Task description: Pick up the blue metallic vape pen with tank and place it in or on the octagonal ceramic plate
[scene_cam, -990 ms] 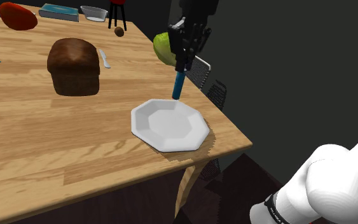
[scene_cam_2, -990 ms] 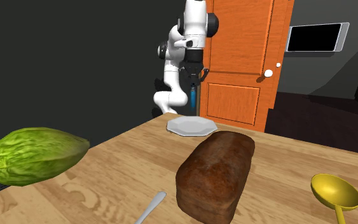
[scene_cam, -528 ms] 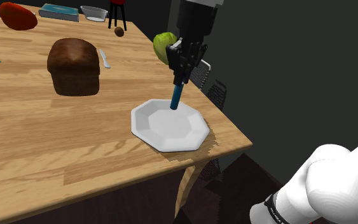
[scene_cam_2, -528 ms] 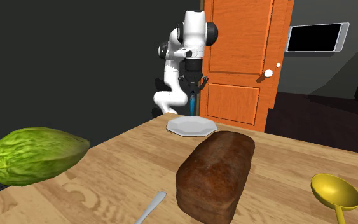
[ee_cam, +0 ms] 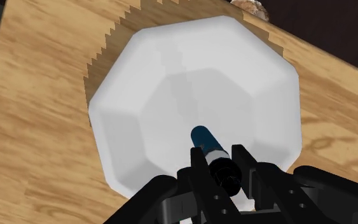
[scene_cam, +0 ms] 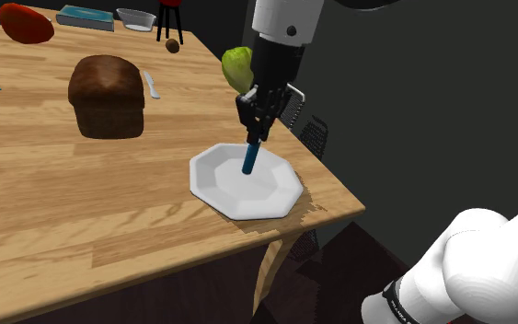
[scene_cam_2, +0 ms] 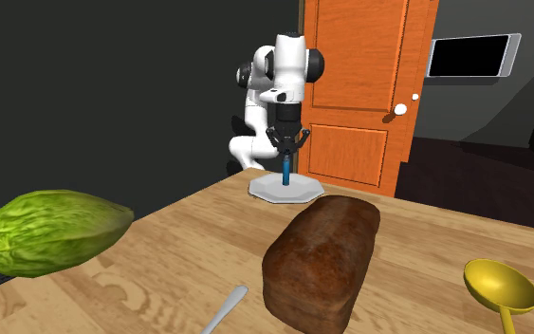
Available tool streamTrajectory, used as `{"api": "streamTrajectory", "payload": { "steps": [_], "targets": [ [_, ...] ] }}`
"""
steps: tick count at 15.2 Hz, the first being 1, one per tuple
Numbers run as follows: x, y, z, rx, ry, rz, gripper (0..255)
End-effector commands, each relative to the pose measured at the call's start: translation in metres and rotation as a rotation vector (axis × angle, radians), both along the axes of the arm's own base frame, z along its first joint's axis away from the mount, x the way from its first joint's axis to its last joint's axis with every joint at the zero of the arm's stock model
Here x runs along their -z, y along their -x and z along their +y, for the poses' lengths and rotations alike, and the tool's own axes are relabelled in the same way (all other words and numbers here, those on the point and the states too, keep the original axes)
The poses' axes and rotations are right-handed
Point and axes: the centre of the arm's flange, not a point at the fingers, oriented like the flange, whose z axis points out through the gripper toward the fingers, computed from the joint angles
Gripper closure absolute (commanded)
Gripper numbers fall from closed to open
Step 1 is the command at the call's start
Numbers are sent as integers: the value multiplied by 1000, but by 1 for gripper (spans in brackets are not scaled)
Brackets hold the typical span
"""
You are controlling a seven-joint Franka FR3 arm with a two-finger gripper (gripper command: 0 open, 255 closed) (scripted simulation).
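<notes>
My black gripper is shut on the top of a blue vape pen, which hangs nearly upright with a slight tilt. Its lower tip is over the middle of the white octagonal plate near the table's corner, very close to the plate's surface; whether it touches I cannot tell. In the wrist view the fingers clasp the vape pen above the plate. From the second exterior view the gripper holds the pen straight above the plate.
A brown bread loaf stands on the wooden table, with a knife beside it. A green fruit lies behind the arm. A red object, a book and a bowl sit at the far end. The table edge is just beyond the plate.
The gripper has come down nearly straight from higher above the plate, carrying the pen with it. The grip has stayed shut.
</notes>
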Motion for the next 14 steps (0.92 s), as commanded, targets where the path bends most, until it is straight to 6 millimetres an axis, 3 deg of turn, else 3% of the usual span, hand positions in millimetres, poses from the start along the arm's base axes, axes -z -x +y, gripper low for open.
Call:
{"api": "streamTrajectory", "payload": {
  "steps": [1,9,10,14],
  "targets": [
    [11,0,0,0,0,-1,255],
    [11,0,0,0,0,-1,255],
    [11,0,0,0,0,-1,0],
    [11,0,0,0,0,-1,0]
  ]
}}
